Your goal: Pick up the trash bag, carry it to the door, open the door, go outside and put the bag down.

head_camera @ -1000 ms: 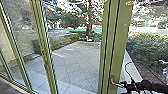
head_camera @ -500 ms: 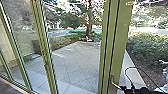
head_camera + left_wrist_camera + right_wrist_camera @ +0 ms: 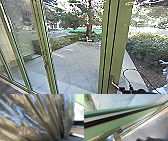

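At the lower right of the head view, my right gripper [image 3: 122,91] is at the free end of the metal door handle [image 3: 114,84], which slants downward. The handle is mounted on the green door frame [image 3: 119,42]. In the right wrist view the handle [image 3: 112,137] shows as a rounded silver piece beside the green frame [image 3: 109,126]. The shiny, translucent trash bag [image 3: 37,117] is close to the left wrist camera, its folds drawn together toward my left gripper, which is shut on it.
Glass panels with green posts [image 3: 45,52] stand to the left. Beyond the glass lie a paved yard [image 3: 75,62], a tree [image 3: 89,22] and bushes [image 3: 147,50] at the right. A pale threshold strip [image 3: 139,128] borders the grey indoor floor [image 3: 149,129].
My right arm has moved down in the head view, and the handle's lever has tilted further downward with its end still near the gripper. The surroundings look the same.
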Robot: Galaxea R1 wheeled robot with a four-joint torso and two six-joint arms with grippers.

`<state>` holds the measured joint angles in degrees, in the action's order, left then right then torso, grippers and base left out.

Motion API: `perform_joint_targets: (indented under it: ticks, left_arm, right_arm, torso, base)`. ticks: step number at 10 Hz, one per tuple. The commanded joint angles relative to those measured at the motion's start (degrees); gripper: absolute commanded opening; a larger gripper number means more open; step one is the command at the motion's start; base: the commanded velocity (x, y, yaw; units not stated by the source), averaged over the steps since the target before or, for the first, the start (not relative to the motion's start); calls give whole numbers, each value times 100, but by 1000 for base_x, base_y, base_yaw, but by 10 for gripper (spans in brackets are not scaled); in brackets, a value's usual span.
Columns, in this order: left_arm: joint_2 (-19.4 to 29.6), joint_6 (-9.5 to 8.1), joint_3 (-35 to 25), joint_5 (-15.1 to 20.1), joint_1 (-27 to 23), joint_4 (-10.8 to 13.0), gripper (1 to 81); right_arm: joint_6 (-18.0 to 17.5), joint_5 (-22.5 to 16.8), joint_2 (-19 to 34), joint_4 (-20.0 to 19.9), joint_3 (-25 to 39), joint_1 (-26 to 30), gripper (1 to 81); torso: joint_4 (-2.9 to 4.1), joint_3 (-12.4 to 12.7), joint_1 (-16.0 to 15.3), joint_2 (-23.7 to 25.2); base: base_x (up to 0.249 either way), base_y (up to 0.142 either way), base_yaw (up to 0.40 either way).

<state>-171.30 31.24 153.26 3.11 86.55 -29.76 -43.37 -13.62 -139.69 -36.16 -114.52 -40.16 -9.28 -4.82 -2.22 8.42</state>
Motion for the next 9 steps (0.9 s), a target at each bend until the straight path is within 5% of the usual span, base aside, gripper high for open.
perform_joint_targets:
  ticks: [1, 5, 9]
  left_arm:
    - [-1, 4, -6, 436, -301, -13, 10]
    - [-1, 4, -6, 454, -283, -21, 10]
    - [8, -4, 11, 463, -283, -30, 10]
  right_arm:
    - [-13, -1389, -35, 320, 18, 134, 811]
    - [-22, -1811, -298, 478, -376, 292, 811]
    - [-40, -1732, -299, 399, -430, 336, 811]
  torso:
    - [0, 0, 0, 0]
    - [0, 0, -2, 0]
    - [0, -724, 7, 5]
  base:
    - [0, 0, 0]
    - [0, 0, 0]
    - [0, 0, 0]
